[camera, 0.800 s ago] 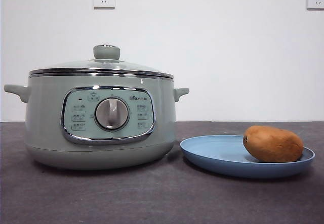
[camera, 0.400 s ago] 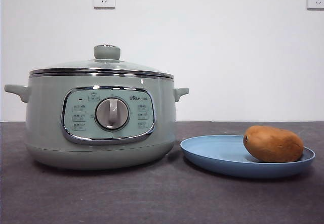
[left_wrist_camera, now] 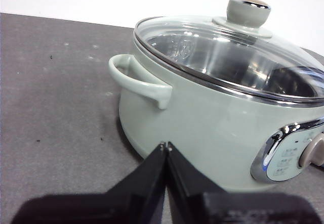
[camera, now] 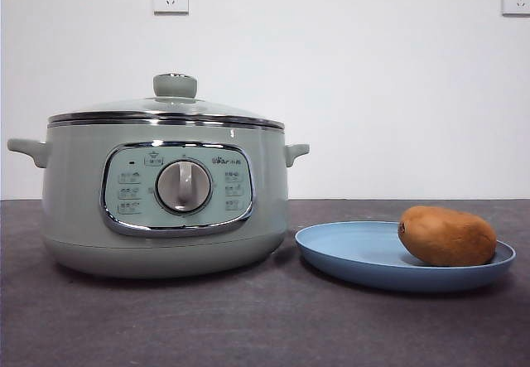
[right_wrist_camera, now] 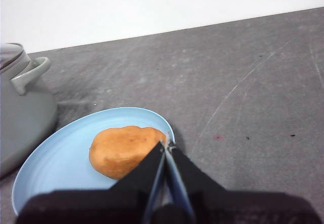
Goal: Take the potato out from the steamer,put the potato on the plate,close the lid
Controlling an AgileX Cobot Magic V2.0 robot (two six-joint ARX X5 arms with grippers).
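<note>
Potato (camera: 447,235) lies on the plate (camera: 356,259), right of the steamer (camera: 74,210) on the counter (camera: 248,325). Lid (camera: 166,106) seated on the steamer. Left gripper (left_wrist_camera: 165,145) and right gripper (right_wrist_camera: 166,145) both closed, holding nothing.

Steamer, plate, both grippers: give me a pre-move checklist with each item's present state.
1. Potato out of the steamer and lying on the plate: ok.
2. Lid seated on the steamer's rim: ok.
3. Left gripper shut, holding nothing, apart from the steamer: ok.
4. Right gripper shut, holding nothing, held back from the plate and the potato: ok.
5. Steamer's inside free of food: through the glass only bare metal shows; the rest cannot tell.
</note>
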